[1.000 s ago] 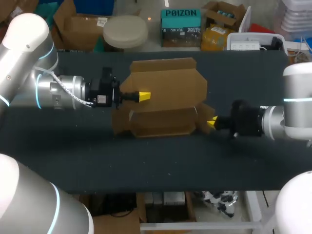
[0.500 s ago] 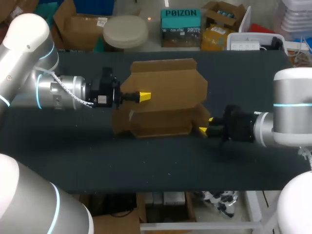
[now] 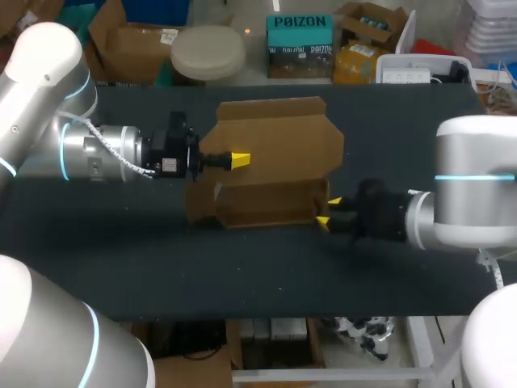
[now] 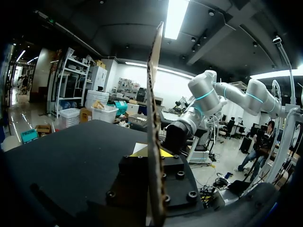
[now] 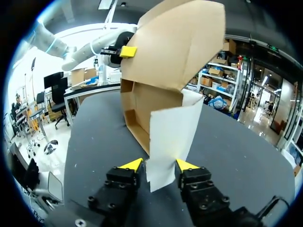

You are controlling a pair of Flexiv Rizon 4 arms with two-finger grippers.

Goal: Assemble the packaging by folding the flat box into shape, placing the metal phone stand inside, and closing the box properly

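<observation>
A brown cardboard box (image 3: pixel 275 145) stands half folded in the middle of the table, its lid panel raised and its front wall (image 3: pixel 266 206) upright. My left gripper (image 3: pixel 238 159) is shut on the lid panel's left part; the left wrist view shows that panel (image 4: pixel 154 118) edge-on in my left gripper (image 4: pixel 154 153). From the right, my right gripper (image 3: pixel 328 210) is at the box's right end, open. In the right wrist view its fingers stand on either side of the pale side flap (image 5: pixel 173 132), with my right gripper (image 5: pixel 159 165) low at the flap's free edge.
The dark table (image 3: pixel 242 275) runs on in front of the box to its near edge, and behind the box to the far edge. My left arm's wrist (image 3: pixel 166 153) lies level with the box's left side.
My right gripper has opened and moved left to the box, so its fingers now straddle the right side flap. The left arm and the lid panel have not moved.
</observation>
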